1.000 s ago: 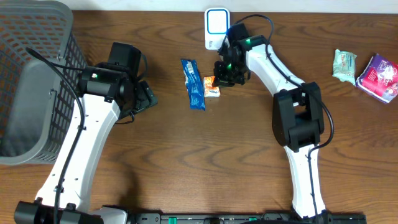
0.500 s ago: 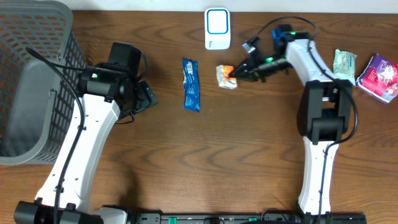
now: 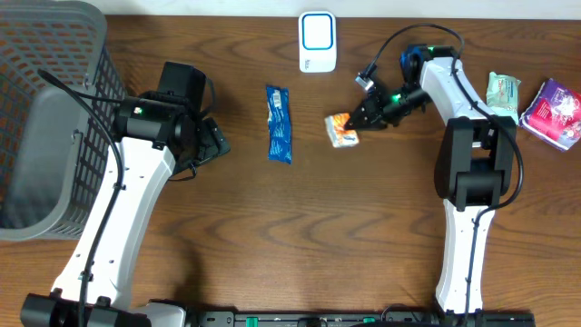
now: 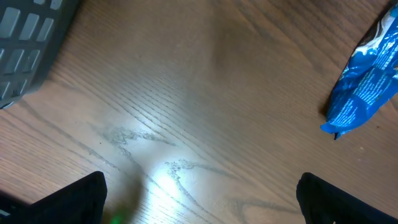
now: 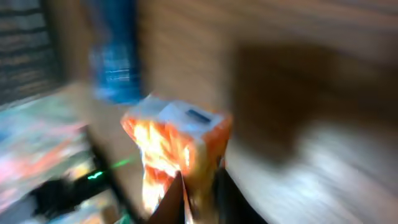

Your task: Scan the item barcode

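Your right pincer (image 3: pixel 357 120) has one edge of the orange packet (image 3: pixel 340 131) between its tips, but the wrist view is too smeared to tell if it's really clamped. The packet's near the white scanner (image 3: pixel 317 41), on or just over the bench (image 3: pixel 272 227). I'd aim the barcode face at the scanner window and hold steady. The left pincer (image 4: pixel 202 196) sits wide apart.

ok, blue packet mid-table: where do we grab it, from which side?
Pinch across the narrow width at mid-length, coming straight down from above. The blue packet lies flat, long and slim, so probably only its long edges offer a graspable span.
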Motion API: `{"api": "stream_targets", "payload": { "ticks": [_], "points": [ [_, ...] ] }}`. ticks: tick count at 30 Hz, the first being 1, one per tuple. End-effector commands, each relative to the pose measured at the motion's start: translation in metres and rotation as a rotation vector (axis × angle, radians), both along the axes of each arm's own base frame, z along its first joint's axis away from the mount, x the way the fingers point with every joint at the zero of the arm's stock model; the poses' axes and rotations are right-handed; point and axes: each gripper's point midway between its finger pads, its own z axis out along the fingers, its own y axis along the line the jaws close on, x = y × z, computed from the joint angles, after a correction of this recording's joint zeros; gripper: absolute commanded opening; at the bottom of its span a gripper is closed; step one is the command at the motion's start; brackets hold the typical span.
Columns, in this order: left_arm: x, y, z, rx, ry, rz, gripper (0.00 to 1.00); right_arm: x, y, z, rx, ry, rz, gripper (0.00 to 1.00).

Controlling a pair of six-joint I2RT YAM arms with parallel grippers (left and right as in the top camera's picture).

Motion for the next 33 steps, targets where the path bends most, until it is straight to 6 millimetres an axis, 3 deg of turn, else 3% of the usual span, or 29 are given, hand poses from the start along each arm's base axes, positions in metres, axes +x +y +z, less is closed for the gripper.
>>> {"api": "stream_targets", "payload": {
  "ticks": [1,6,12,15,18,20,22,23,28,33],
  "points": [
    [-0.001,0.002,-0.001,0.006,0.004,0.010,0.98,-0.002,-0.070,-0.046,-0.499,0.089,-0.119,0.27],
    [-0.001,0.002,-0.001,0.006,0.004,0.010,0.98,-0.001,-0.083,-0.040,-0.574,0.078,-0.125,0.28],
    [-0.001,0.002,-0.001,0.006,0.004,0.010,0.98,0.011,-0.083,0.005,-0.588,-0.004,-0.188,0.29],
    [-0.001,0.002,-0.001,0.006,0.004,0.010,0.98,0.013,-0.076,0.033,-0.578,-0.064,-0.201,0.36],
    [-0.001,0.002,-0.001,0.006,0.004,0.010,0.98,0.013,-0.062,0.057,-0.565,-0.125,-0.191,0.52],
    [-0.001,0.002,-0.001,0.006,0.004,0.010,0.98,0.011,-0.052,0.064,-0.560,-0.144,-0.180,0.57],
    [-0.001,0.002,-0.001,0.006,0.004,0.010,0.98,0.009,-0.039,0.064,-0.553,-0.152,-0.155,0.58],
    [-0.001,0.002,-0.001,0.006,0.004,0.010,0.98,0.006,-0.019,0.063,-0.547,-0.173,-0.114,0.58],
    [-0.001,0.002,-0.001,0.006,0.004,0.010,0.98,0.009,0.026,0.064,-0.543,-0.252,-0.082,0.59],
    [0.000,0.002,-0.001,0.006,0.004,0.010,0.98,0.010,0.042,0.050,-0.748,-0.332,-0.113,0.59]
  ]
}}
